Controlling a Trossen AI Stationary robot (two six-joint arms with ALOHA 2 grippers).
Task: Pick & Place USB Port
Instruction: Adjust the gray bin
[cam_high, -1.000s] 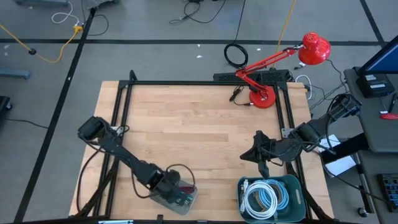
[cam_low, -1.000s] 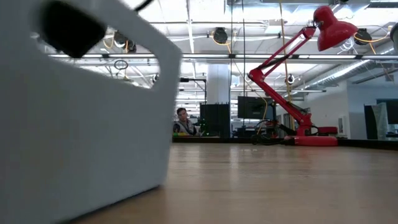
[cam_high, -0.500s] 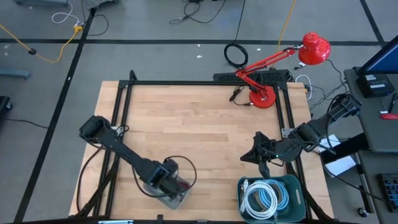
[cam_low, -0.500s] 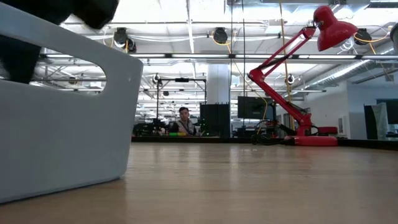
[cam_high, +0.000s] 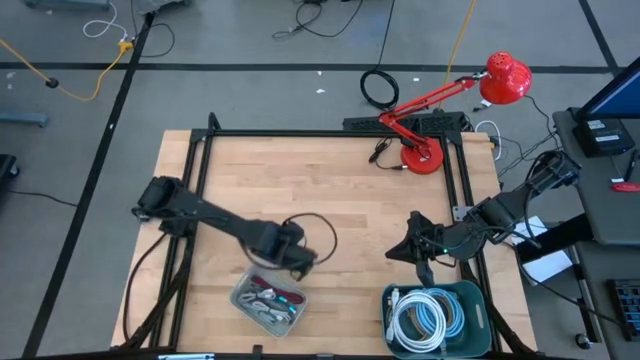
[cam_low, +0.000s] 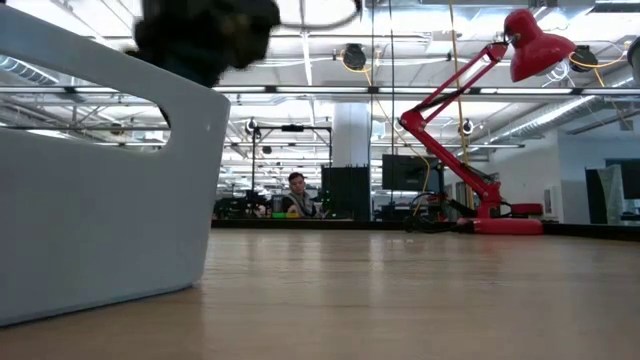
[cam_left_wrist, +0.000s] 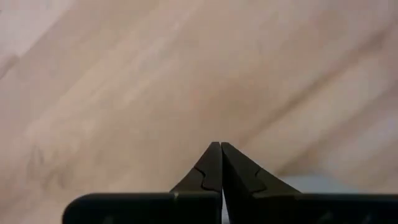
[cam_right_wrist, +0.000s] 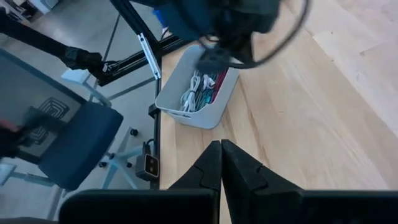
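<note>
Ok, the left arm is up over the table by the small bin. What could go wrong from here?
1. The left gripper is shut, and the left wrist view shows nothing between its fingers, so it may have come away from the small bin empty.
2. The loose cable loop on that arm could snag the bin.
3. The right gripper waits beside the green bin; a wide swing could clip it.

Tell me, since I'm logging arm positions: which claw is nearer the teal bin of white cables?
Right. The right claw sits just beyond the teal bin; the left claw is farther, across the table.
</note>
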